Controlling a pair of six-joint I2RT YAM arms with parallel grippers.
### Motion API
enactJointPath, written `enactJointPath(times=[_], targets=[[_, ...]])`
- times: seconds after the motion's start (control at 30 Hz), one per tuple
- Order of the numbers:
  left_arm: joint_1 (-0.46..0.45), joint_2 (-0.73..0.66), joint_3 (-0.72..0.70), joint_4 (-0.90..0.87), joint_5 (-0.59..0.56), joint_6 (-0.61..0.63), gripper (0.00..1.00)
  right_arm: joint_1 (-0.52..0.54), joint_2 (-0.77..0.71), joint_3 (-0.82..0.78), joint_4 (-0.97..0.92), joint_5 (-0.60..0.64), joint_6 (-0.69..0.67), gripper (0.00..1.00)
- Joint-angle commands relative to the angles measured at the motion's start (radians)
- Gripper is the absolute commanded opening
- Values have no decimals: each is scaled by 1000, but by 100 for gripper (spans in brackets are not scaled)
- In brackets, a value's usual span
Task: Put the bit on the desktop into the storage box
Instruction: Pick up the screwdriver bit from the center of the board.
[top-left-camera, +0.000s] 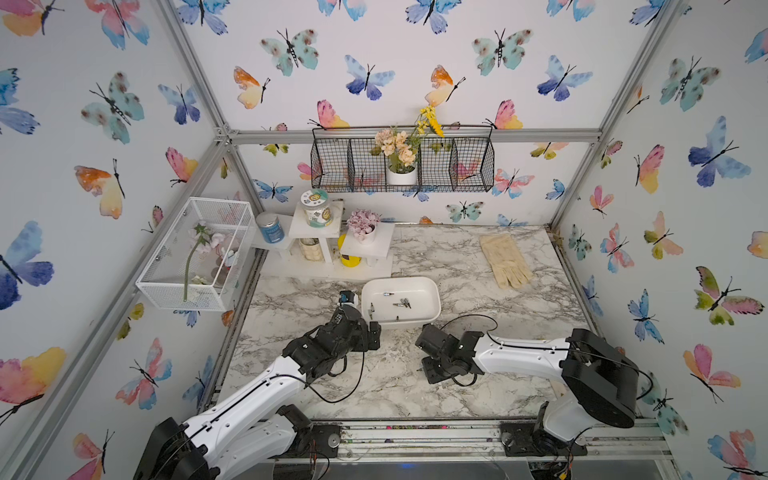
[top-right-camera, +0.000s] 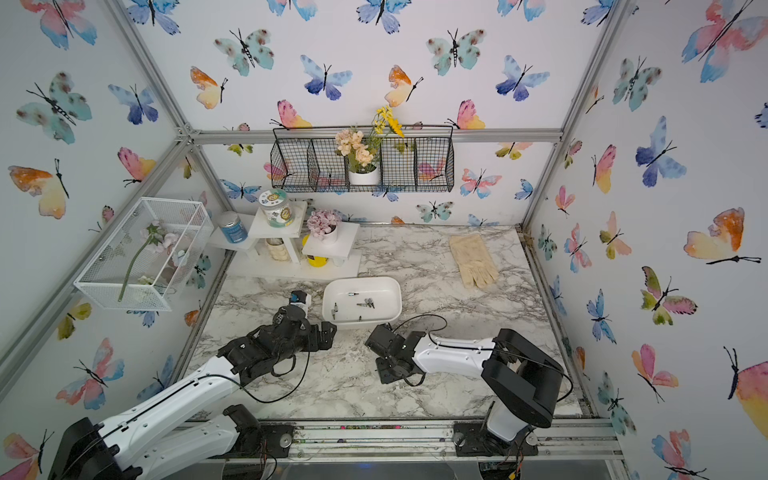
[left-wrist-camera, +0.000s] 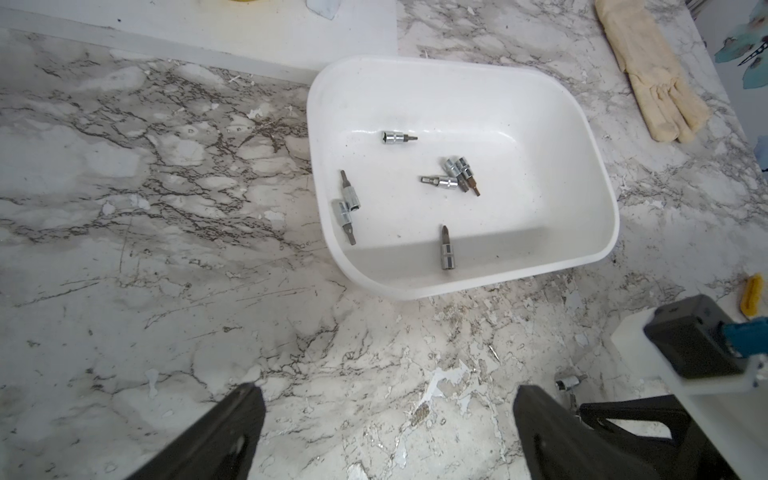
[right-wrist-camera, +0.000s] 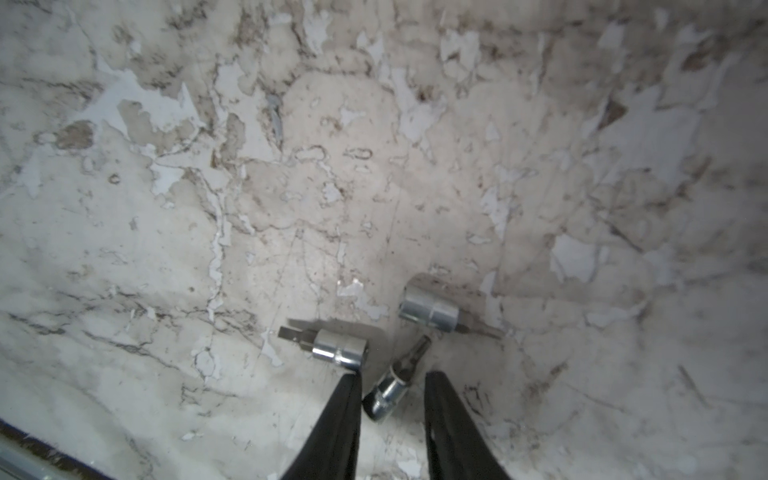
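A marble-patterned desktop (top-left-camera: 395, 386) holds a shallow white storage box (left-wrist-camera: 590, 174) near its middle, with two robot arms reaching toward it from the near edge. The task looks well along but unfinished. The left gripper (left-wrist-camera: 386, 388) hovers beside the box with its jaws spread wide and nothing in them. The right gripper (right-wrist-camera: 392, 376) is low over the desktop just in front of the box. Its jaws sit close on either side of one bit without pinching it, as far as can be seen. Only the left wrist view looks clearly into the box, showing seven stored bits (left-wrist-camera: 453, 178). Only the right wrist view shows three loose bits (right-wrist-camera: 336, 347) on the desktop, including the straddled bit (right-wrist-camera: 395, 380). Both top views hide them beneath the gripper.
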Motion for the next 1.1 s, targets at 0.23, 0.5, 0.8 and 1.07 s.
enactJointPath(times=[0.23, 0.5, 0.8, 1.07], targets=[[2, 5, -3, 8, 21, -10, 99, 7, 22, 16, -52, 45, 6, 26], [3, 7, -5, 11, 21, -12, 99, 7, 20, 15, -75, 51, 18, 22], [2, 8, -5, 13, 22, -14, 99, 7, 7, 6, -96, 63, 37, 18], [2, 10, -5, 14, 23, -16, 99, 7, -10, -3, -94, 69, 36, 12]])
